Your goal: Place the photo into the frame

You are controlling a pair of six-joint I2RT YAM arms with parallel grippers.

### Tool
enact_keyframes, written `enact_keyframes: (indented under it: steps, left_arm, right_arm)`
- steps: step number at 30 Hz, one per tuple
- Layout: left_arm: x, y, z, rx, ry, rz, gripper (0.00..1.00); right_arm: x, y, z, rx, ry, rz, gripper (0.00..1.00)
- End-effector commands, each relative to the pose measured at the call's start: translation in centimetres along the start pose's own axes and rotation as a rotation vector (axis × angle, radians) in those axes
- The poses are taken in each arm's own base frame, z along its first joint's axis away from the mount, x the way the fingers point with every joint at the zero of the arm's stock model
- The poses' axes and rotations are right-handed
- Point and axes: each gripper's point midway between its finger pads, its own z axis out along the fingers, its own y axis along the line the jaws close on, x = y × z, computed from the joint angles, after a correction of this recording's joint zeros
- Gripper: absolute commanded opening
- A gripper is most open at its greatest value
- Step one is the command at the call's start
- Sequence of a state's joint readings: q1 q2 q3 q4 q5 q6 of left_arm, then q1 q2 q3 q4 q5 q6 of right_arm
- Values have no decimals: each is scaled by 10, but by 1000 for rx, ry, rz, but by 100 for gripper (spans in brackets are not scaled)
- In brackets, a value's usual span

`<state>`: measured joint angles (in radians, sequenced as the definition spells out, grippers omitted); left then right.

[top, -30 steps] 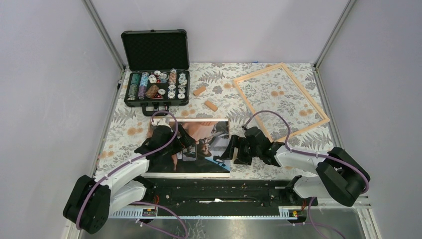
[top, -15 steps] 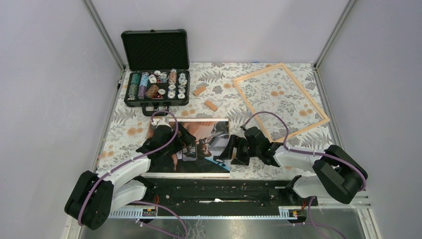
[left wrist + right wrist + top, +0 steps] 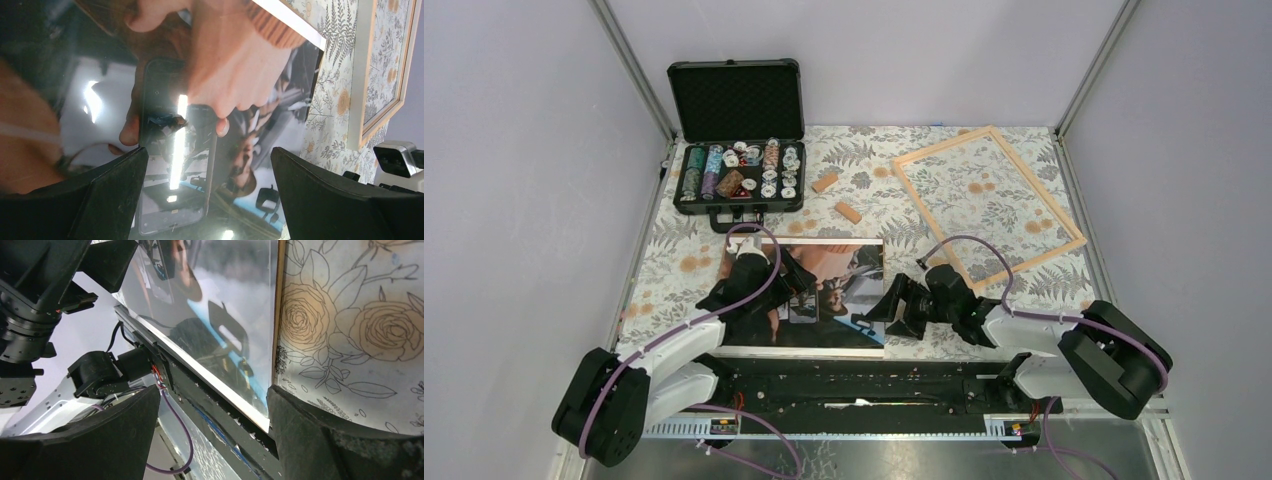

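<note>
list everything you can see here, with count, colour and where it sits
large glossy photo print: one, dark with tan and orange tones, flat at near middle
thin wooden picture frame: one, pale wood, far right, nothing in it
small wooden blocks: two, light brown, between case and frame
hard carrying case: one, black, far left, lid open
round chips: many, mixed colours, inside the case
floral tablecloth: one, white with grey leaves and orange flowers, covering the table
left arm: one, black and white, over the photo, jaws open
right arm: one, black and white, at the photo's right edge, jaws open
</note>
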<state>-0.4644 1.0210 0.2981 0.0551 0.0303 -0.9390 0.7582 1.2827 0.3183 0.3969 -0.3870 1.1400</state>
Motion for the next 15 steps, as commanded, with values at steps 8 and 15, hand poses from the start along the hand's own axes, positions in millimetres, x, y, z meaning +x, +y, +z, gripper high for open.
enact_keyframes:
  steps: [8,15]
  left_arm:
    - [16,8,0,14,50,24,99]
    - [24,6,2,38,74,-1,99]
  right_arm:
    - [-6,-8,-4,47,-43,9,86]
    - [-5,-18,-2,90,-31,0,87]
